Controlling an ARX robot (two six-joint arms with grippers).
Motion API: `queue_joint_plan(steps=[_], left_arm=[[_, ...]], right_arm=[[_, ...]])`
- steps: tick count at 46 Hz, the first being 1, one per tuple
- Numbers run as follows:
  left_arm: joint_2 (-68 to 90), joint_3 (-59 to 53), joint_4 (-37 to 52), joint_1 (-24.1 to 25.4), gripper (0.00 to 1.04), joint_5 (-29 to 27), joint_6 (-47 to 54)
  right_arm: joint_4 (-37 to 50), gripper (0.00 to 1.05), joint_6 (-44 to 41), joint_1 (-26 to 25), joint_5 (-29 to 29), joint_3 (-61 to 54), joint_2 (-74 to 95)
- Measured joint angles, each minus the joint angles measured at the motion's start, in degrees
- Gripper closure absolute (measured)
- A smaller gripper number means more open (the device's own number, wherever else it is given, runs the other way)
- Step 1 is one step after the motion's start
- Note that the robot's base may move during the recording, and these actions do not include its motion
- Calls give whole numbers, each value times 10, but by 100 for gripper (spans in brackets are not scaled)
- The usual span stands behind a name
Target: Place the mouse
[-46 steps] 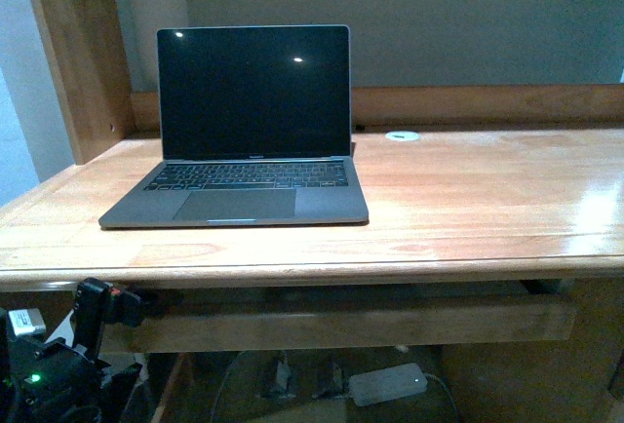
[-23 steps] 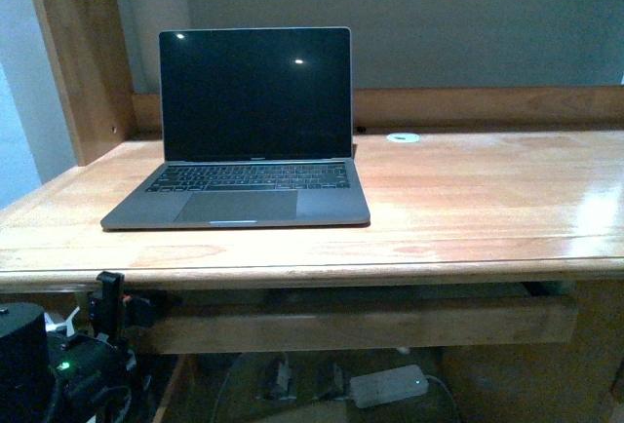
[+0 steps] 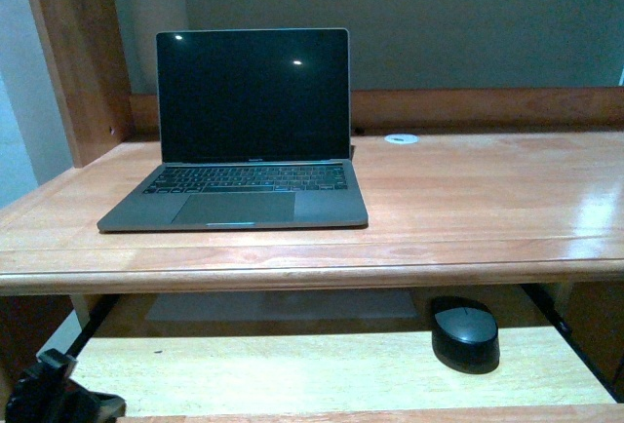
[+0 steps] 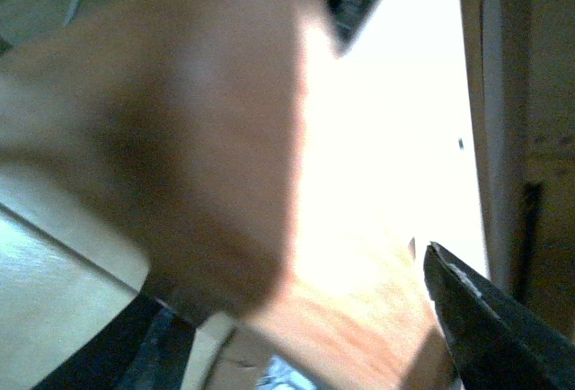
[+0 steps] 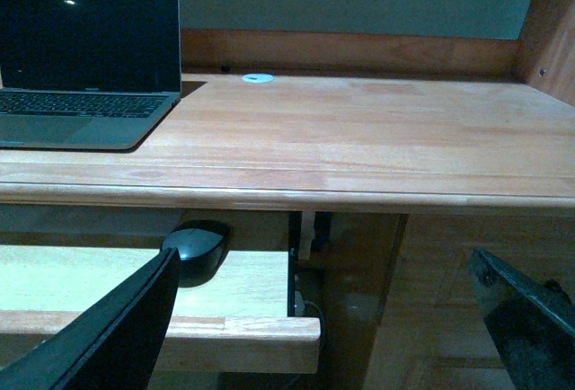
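My left pincer (image 3: 47, 394) shows in the front view only as a dark lump at the low corner, beside the near end of the sliding shelf (image 3: 273, 369) under the worktop (image 3: 468, 199). I cannot tell from here whether it is spread or pressed together. In that view the mouse (image 3: 465, 333) sits on the shelf's right part, below the worktop edge and well apart from the laptop (image 3: 239, 140) above. The left wrist view is blurred: close wood fills it and two dark fingers poke in, so it shows that pincer spread astride the shelf's front edge. The right wrist view is the clearer one. My right pincer (image 5: 323, 260) is spread wide and holds nothing, and the mouse (image 5: 198, 248) lies ahead, near the shelf's back edge and tucked under the worktop lip. I judge the step in hand to be working the sliding shelf with the left arm. To take the mouse afterwards, I should come in low and level beneath the lip with the fingers wide until they straddle the mouse's sides. Then I should close gently, since smooth rounded plastic may slip out. I should lift only once it is drawn clear of the overhang.
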Motion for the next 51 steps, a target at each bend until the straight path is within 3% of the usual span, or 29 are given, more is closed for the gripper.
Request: queue_joint_plan(steps=[4,8,18,25,31,36,37,40,44,51], left_arm=[[-92,7,-129,-9,5,-12,139],[-181,44,-255,-2,7,-16,256],[-269,87,-404,1,7,-22,404],[-336,93,-417,0,7,-39,508],[-406,94,-365,-4,7,-55,607],[-455,90,-262,-3,7,-93,709],[-454,70,-198,-3,14,-122,703],[-459,30,-150,0,25,-140,680],[-473,-12,-132,7,36,-140,658],[-533,-73,-116,21,67,-131,640]], right_arm=[[0,7,0,0,0,0,0],[0,7,0,0,0,0,0],[0,7,0,0,0,0,0],[0,7,0,0,0,0,0],[0,7,0,0,0,0,0],[0,7,0,0,0,0,0],[0,7,0,0,0,0,0],[0,7,0,0,0,0,0],[0,7,0,0,0,0,0],[0,7,0,0,0,0,0]])
